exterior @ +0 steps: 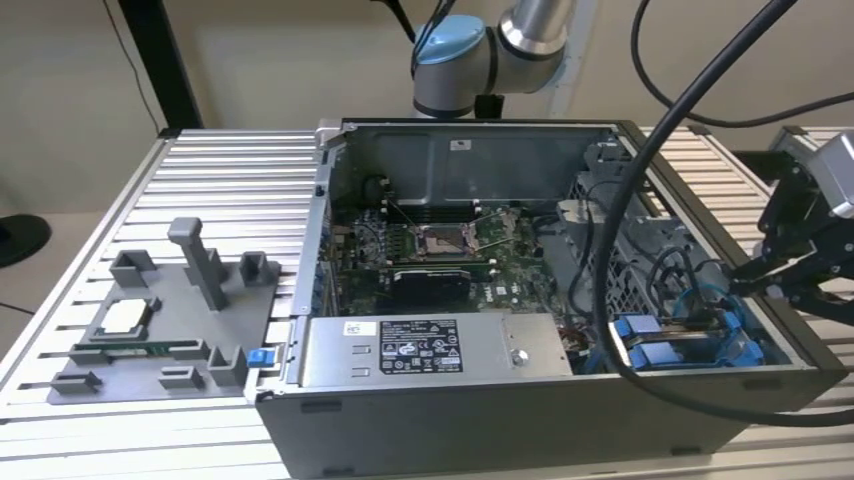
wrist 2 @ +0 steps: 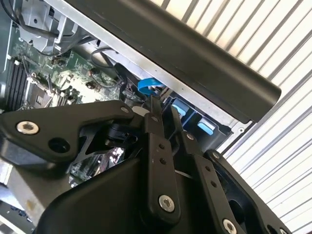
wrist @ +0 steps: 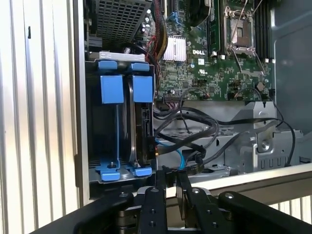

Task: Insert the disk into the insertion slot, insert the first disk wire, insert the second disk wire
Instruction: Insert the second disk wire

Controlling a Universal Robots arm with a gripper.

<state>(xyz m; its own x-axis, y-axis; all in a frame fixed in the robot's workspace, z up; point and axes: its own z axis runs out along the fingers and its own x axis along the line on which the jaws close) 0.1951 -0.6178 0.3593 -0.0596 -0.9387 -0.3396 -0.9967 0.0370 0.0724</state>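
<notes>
- I judge the disk (wrist: 143,129) seated in the insertion slot (wrist: 103,136).
- Whether the wires (wrist: 187,141) beside it are plugged, I can't tell.
- My gripper (wrist: 171,176) hangs near them; it is open.

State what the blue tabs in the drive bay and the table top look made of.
Blue tabs: likely plastic, being opaque, smooth and uniformly coloured. Table top: probably aluminium, being pale silver with evenly ribbed slats and a soft sheen.
</notes>
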